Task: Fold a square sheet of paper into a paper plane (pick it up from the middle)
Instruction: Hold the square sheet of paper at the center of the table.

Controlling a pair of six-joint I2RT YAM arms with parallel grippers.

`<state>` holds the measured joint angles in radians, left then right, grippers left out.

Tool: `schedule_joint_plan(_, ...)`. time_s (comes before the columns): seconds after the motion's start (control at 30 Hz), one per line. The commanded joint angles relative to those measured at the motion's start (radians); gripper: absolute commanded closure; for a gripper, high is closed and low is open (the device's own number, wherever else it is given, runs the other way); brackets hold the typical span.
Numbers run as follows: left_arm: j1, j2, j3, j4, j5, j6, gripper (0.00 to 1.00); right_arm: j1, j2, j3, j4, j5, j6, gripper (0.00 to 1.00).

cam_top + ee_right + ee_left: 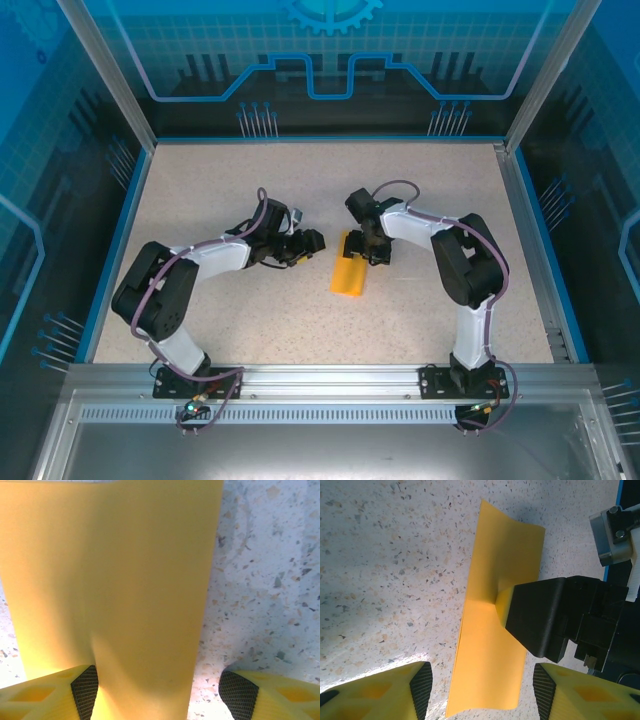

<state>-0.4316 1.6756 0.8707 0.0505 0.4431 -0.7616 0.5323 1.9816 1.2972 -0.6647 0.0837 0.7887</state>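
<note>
Where right fingers [50, 695] straddle paper [125, 580] edge, open table [250, 330] all round.

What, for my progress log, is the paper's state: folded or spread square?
Folded, apparently in half: the square sheet of paper lies as a narrow rectangle, with no pointed nose yet.

Speckled beige table [200, 180], blue-edged, carries one folded orange-yellow paper [349, 277] lying near centre, long axis running roughly 12 to 6 o'clock.
</note>
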Motion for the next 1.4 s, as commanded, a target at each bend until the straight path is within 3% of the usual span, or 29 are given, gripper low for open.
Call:
schedule_joint_plan(0.0, -0.012, 0.017, 0.023, 0.001, 0.02, -0.011, 0.41, -0.005, 0.14, -0.081, -0.009, 0.043, -0.014, 0.27)
schedule_joint_plan(0.37, -0.027, 0.044, 0.043, -0.007, 0.034, -0.004, 0.48, -0.005, 0.161, -0.072, -0.004, 0.033, -0.034, 0.26)
schedule_joint_plan(0.93, -0.071, 0.124, 0.104, -0.021, 0.109, 0.005, 0.72, -0.012, 0.191, -0.06, -0.009, 0.017, -0.016, 0.26)
schedule_joint_plan(1.37, -0.1, 0.185, 0.163, -0.087, 0.11, 0.031, 0.81, -0.018, 0.215, -0.047, -0.012, 0.0, -0.002, 0.24)
